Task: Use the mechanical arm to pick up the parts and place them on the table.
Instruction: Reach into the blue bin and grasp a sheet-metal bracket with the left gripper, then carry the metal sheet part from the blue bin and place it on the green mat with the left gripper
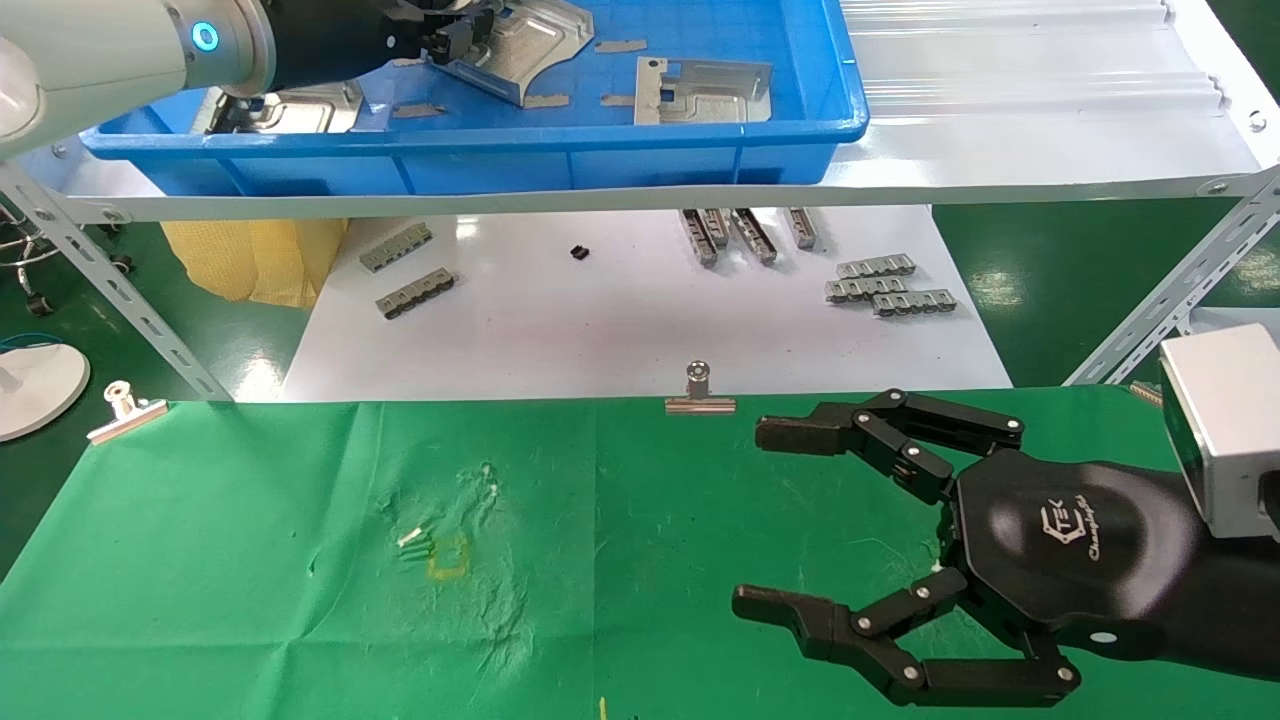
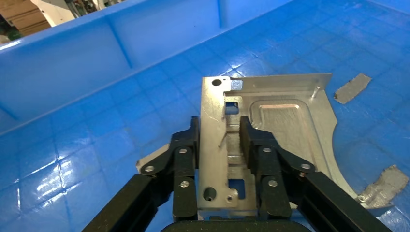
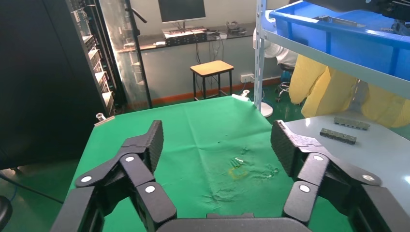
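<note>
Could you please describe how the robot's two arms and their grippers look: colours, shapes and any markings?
The right gripper has a glossy black palm with a white TEK logo, long jointed black fingers with silver rivets, and a silvery-grey wrist block. The left arm is a white-grey tube with a glowing blue ring and a black forearm; the left gripper has the same riveted black fingers.

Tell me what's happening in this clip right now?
The left gripper is inside the blue tray on the shelf, its fingers closed on the edge of a silvery metal plate. Two more plates lie in the tray. The right gripper hovers open over the green cloth table, which holds no plates yet.
</note>
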### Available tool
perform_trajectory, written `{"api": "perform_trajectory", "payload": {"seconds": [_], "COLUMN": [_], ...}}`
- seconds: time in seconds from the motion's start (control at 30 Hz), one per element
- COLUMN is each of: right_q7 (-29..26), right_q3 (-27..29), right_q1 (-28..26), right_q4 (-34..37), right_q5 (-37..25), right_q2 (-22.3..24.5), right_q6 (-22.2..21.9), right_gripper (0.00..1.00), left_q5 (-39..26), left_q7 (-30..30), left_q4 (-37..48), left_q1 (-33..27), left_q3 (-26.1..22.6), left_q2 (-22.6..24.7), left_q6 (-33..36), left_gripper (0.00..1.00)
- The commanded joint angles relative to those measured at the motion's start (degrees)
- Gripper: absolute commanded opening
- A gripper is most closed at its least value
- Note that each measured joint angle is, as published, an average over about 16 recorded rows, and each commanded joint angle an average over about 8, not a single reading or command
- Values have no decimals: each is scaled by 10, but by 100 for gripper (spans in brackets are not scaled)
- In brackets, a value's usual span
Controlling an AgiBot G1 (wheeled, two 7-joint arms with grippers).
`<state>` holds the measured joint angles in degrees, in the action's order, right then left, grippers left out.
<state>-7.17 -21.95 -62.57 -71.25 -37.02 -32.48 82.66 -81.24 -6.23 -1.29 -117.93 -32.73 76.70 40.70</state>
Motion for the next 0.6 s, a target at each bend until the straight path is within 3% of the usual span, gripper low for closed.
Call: {"api": "perform_trajectory", "payload": {"seconds": [0.03, 0.33, 0.6], "right_q7": [0, 0, 0], "right_q3": [0, 0, 0], "right_q1": [0, 0, 0], "right_q4": [0, 0, 0], "right_q5": [0, 0, 0], "right_q2": [0, 0, 0], "right_q6": [0, 0, 0], "right_gripper": [100, 100, 100], "left_q5": [-1, 8, 35], "left_q7": [-1, 7, 55], "left_q4": [-2, -16, -39], "left_q1": [1, -11, -26], "left_q3": [-1, 4, 21], "left_q2": [1, -8, -51], "left_q6": [-2, 7, 119], "left_gripper": [0, 0, 0]}}
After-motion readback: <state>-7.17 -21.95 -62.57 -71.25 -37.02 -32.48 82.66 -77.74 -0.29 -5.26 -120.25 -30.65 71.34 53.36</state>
